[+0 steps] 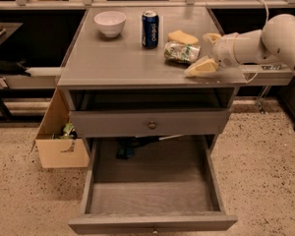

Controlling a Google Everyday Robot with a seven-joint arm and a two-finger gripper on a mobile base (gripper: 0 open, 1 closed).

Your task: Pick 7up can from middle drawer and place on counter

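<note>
7up can (181, 52) lies sideways on the counter (118, 58) between the spread fingers (202, 67) of the gripper (183, 54) — one bump from a finger could roll it off.

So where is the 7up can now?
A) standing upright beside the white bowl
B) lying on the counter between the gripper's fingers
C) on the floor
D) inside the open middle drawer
B: the 7up can lies on its side on the counter, inside the open gripper.
</note>
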